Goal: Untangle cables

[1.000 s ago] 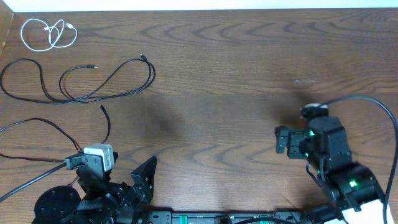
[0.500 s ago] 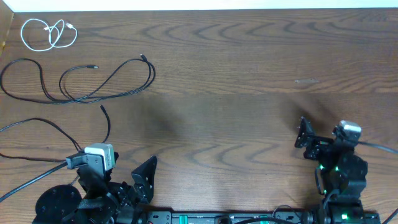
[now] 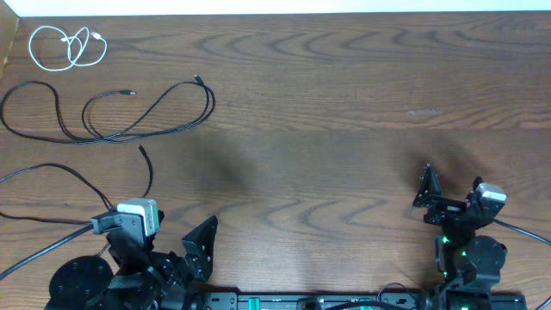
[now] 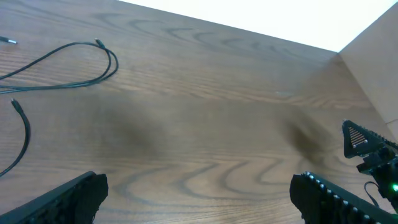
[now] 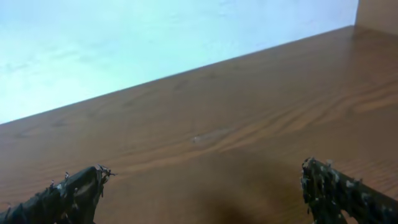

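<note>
The plugs on the white cable (image 3: 67, 45) are too small to make out, a black cable (image 4: 26, 134) runs off the left wrist view's left edge, and the left tool (image 4: 199, 196) and right tool (image 5: 202, 186) are cut off at the bottom.

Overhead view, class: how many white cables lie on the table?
1: the white cable, coiled at the far left corner of the table. More could lie beyond the picture's left edge.
</note>
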You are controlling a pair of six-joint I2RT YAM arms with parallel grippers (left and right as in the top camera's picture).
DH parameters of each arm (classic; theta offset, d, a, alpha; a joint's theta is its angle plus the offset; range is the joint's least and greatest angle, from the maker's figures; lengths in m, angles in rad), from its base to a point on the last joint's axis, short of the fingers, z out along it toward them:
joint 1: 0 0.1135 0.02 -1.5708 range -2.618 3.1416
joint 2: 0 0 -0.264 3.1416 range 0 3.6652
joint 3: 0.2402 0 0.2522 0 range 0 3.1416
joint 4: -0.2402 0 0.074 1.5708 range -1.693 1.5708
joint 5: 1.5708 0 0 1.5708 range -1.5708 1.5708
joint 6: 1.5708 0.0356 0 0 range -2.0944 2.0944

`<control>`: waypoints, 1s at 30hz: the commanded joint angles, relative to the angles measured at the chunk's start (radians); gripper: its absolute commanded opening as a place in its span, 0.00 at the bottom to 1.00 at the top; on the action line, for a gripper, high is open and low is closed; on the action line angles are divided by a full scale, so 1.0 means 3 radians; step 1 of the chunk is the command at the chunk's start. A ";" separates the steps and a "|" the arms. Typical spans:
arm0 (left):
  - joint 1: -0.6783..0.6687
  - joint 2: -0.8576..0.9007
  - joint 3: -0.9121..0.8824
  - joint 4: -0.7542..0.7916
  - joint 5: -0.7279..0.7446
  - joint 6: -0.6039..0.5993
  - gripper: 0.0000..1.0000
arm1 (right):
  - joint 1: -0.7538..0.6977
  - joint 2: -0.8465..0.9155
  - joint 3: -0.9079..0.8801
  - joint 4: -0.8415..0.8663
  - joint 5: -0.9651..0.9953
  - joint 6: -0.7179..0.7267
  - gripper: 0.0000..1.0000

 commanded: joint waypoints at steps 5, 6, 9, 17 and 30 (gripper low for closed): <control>-0.0008 -0.0001 0.0000 0.0000 -0.0045 -0.0018 0.99 | 0.0192 -0.0165 -0.0014 -0.0037 -0.0011 -0.0094 0.99; -0.0008 -0.0001 0.0000 0.0000 -0.0045 -0.0018 0.99 | 0.0202 -0.0165 -0.0014 -0.0038 -0.0025 -0.0154 0.99; -0.0008 -0.0001 0.0000 0.0000 -0.0043 -0.0018 0.99 | 0.0247 -0.0165 -0.0014 -0.0045 -0.0060 -0.0455 0.99; -0.0008 -0.0001 0.0000 0.0000 -0.0045 -0.0018 0.99 | 0.0409 -0.0168 -0.0014 -0.0050 -0.0056 -0.0998 0.99; -0.0008 -0.0001 0.0000 0.0000 -0.0045 -0.0018 0.99 | 0.0411 -0.0168 -0.0014 -0.0050 -0.0041 -0.0952 0.99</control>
